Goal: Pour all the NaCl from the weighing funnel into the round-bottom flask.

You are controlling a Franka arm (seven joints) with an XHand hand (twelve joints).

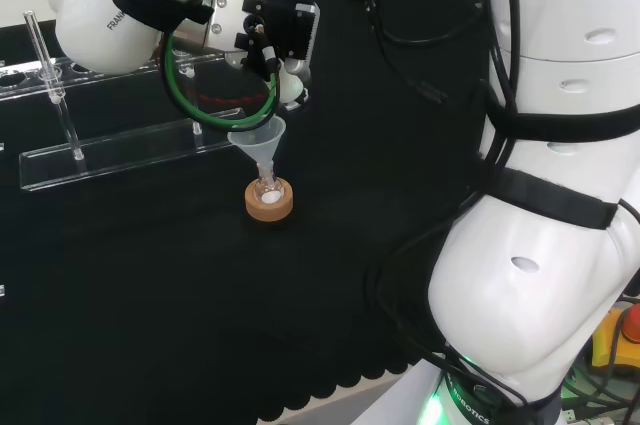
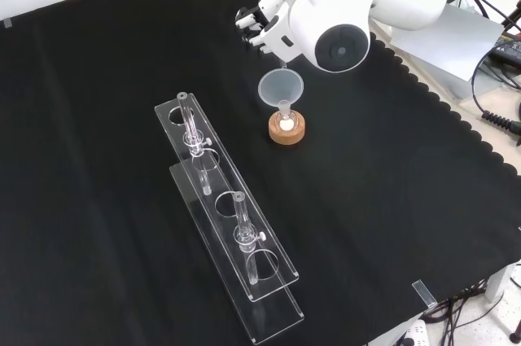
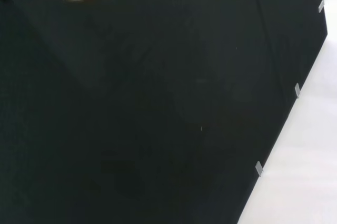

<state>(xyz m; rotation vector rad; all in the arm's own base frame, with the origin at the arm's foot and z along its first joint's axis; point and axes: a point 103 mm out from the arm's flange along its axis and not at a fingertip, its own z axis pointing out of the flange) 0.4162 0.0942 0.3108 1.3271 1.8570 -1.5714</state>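
The flask (image 2: 286,124), with white powder inside, sits in a cork ring (image 2: 286,131) mid-desk, a funnel (image 2: 281,88) in its neck. The robot hand (image 2: 262,27) hovers just above; its grip cannot be made out. A clear rack (image 2: 228,224) stands apart, with bare black cloth (image 2: 391,199) all around.

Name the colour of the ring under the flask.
Light brown cork ring, clearest in the front view.

Black cloth (image 2: 122,264) on the table. Tan cork ring (image 2: 286,130). Clear funnel (image 2: 281,87), clear rack (image 2: 232,224). White powder (image 2: 286,124) in the flask. Black-and-white hand (image 1: 270,30).
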